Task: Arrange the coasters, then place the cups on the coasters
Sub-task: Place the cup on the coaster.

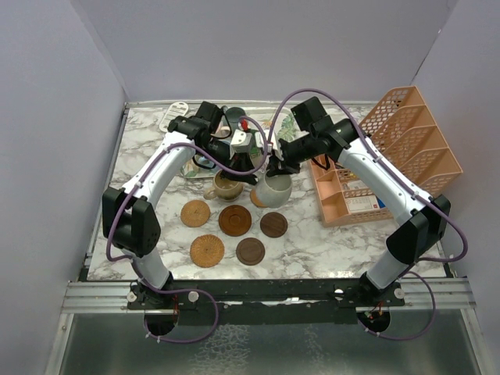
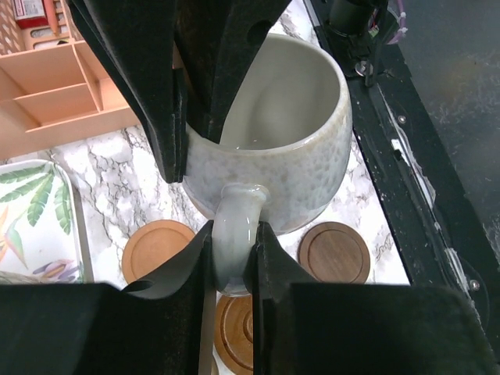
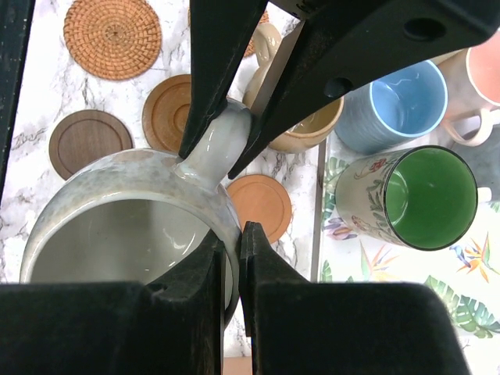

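Note:
A cream-white speckled cup point(image 1: 273, 190) is held by both arms above the row of coasters; it is clear of the table. My left gripper point(image 2: 233, 251) is shut on its handle point(image 2: 233, 226), and my right gripper point(image 3: 238, 254) is shut on its rim point(image 3: 228, 234). Around it lie round coasters: tan point(image 1: 195, 212), brown point(image 1: 234, 219), dark point(image 1: 273, 224), woven point(image 1: 207, 250), dark point(image 1: 250, 251), and an orange one point(image 3: 262, 205) close beside the cup. A tan cup point(image 1: 225, 186) stands just left. Blue point(image 3: 402, 98), green-inside point(image 3: 426, 195) and pink point(image 3: 484, 86) cups stand on the tray.
The leaf-patterned tray point(image 3: 391, 305) lies at the back middle, under both wrists. An orange mesh file rack point(image 1: 391, 156) stands on the right, close to my right arm. White walls close in the marble table point(image 1: 141, 234) on three sides.

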Robot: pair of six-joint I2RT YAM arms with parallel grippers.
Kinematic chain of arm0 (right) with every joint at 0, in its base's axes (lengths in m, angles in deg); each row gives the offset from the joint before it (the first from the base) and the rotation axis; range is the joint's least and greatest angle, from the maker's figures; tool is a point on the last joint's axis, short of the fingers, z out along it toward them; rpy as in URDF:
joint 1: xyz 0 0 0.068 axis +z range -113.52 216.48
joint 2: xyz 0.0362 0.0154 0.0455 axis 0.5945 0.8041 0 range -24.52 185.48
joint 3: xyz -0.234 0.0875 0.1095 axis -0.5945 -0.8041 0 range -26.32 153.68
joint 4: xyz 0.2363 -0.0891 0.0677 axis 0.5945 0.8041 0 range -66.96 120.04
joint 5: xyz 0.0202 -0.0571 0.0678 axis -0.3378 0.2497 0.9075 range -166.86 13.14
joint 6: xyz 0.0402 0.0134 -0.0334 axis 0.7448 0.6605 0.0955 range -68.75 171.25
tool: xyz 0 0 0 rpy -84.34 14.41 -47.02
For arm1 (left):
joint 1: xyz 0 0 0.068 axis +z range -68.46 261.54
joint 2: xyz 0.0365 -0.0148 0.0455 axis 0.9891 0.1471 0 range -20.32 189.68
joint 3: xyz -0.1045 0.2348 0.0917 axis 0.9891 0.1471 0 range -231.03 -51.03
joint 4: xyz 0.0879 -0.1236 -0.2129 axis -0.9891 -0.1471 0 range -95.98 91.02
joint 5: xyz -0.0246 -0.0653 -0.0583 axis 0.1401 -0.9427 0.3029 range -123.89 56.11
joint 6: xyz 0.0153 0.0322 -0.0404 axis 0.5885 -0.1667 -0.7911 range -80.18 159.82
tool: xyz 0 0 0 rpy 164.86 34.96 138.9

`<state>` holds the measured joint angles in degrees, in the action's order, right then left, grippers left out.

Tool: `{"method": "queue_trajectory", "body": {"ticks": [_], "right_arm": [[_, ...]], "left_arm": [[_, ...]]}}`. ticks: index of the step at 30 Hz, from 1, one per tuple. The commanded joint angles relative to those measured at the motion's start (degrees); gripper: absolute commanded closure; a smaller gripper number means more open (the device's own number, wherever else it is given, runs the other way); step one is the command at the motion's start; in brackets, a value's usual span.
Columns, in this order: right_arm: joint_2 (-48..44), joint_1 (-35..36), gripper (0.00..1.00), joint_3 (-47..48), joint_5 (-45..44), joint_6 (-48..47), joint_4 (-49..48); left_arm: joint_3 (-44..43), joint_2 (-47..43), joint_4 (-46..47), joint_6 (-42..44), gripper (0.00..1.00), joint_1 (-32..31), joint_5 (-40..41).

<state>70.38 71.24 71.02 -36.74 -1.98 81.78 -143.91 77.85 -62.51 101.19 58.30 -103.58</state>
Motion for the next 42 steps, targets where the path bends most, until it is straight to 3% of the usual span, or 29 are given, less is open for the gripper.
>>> {"method": "queue_trajectory", "body": {"ticks": [1,7,16,25,32,42], "right_arm": [[-2.6,0.8,0.96,-2.4,-0.4,4.7,-7.1],[-3.6,0.7,0.74,-4.6,-2.5,9.2,-9.3],[-3.2,0.7,0.41,-2.0,1.1,18.4,-12.0],[-6.1,0.2,0.37,-3.2,-3.6,23.7,-16.2],[-10.0,-1.1,0.37,-10.6,-8.8,28.1,-23.7],[-18.5,-5.9,0.37,-25.0,-10.7,32.0,-31.1]], "left_arm": [[-0.2,-0.6,-0.1,3.0,1.00,-0.2,-3.0],[0.8,-4.0,-0.2,4.7,1.00,4.6,-6.6],[5.0,-9.1,0.6,4.2,1.00,7.2,-3.9],[13.5,-21.5,5.0,-3.6,1.00,14.6,3.4],[25.7,-36.5,16.5,-20.5,1.00,20.1,20.1],[40.8,-53.8,30.1,-34.2,1.00,21.8,38.3]]}}
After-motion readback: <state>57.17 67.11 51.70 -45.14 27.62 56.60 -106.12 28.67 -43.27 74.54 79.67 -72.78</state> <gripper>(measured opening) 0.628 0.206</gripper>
